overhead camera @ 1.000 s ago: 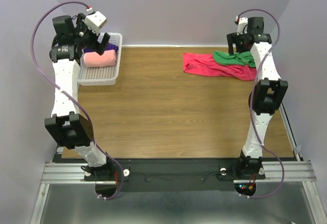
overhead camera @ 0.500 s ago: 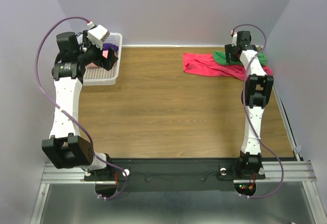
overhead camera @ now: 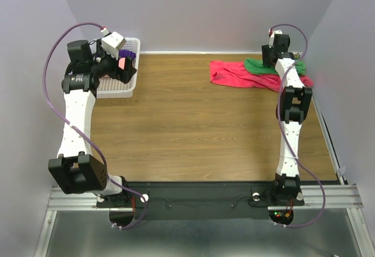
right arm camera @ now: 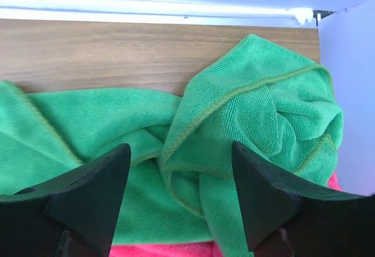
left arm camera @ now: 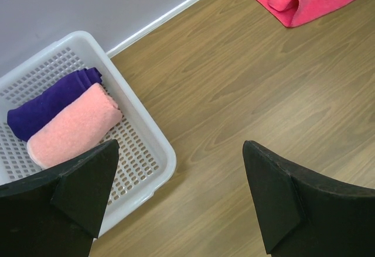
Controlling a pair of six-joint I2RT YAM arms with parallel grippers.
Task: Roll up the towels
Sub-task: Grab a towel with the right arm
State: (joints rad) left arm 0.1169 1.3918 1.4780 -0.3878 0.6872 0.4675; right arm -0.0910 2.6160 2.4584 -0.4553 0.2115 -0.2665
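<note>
Right gripper (right arm camera: pixel 179 157) hangs spread wide just above the crumpled green towel (right arm camera: pixel 263 110), which overlaps the crimson towel (overhead camera: pixel 234 74) at the table's (overhead camera: pixel 187 122) far right. Left gripper (left arm camera: pixel 180 151) gapes beside the basket (left arm camera: pixel 159 151) holding the rolled salmon-pink towel (left arm camera: pixel 73 125) and purple towel (left arm camera: pixel 53 102)

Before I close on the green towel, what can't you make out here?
- Top view: right gripper, hidden under its own wrist; contact with green towel unclear.
- Right wrist: crimson towel, mostly buried under the green, cut by bottom edge.
- Top view: rolled towels in the basket, largely covered by left arm.
</note>
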